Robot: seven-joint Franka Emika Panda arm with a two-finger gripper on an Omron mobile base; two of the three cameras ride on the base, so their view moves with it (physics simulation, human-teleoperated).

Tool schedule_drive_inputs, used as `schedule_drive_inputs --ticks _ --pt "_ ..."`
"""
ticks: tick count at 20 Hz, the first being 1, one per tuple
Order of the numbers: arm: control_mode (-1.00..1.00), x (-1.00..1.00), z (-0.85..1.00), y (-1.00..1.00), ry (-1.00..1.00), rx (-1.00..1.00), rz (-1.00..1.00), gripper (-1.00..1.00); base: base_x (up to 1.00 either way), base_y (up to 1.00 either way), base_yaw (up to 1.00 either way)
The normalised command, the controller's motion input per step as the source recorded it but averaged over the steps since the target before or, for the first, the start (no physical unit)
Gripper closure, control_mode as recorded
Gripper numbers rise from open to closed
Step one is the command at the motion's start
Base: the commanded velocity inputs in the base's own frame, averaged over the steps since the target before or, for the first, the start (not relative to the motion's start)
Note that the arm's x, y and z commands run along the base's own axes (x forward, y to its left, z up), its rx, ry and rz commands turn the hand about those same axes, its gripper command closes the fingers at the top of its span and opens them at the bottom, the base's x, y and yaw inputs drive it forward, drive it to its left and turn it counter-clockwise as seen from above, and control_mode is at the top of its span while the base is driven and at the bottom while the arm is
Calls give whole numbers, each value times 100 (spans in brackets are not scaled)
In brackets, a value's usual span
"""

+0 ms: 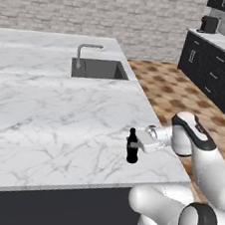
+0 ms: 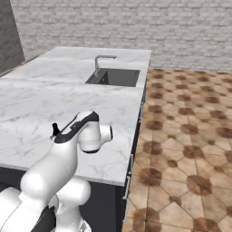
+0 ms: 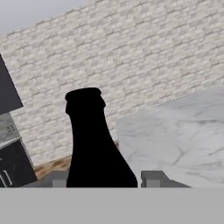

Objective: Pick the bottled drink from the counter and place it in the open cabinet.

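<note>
The bottled drink stands upright near the worktop's front right corner, and the jaws are closed on its body below the neck. Judged rigid, smooth, light and bottom-heavy; a grip at mid-body suits it best.

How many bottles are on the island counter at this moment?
1. The bottled drink stands upright near the counter's front right edge, between the fingers of the gripper. The arm blocks part of the counter in the right base view.
</note>
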Motion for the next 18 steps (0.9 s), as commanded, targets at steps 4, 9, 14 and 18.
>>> schedule_drive_inputs --ticks 4,9,14,18 --pt "-100 -31 32 -20 -1 0 0 100 0 0 0" --pt "-100 -34 36 -22 -1 4 0 100 0 0 0" --pt "-100 -34 25 -18 0 9 0 100 0 0 0" --pt "-100 -29 15 -11 0 6 0 100 0 0 0"
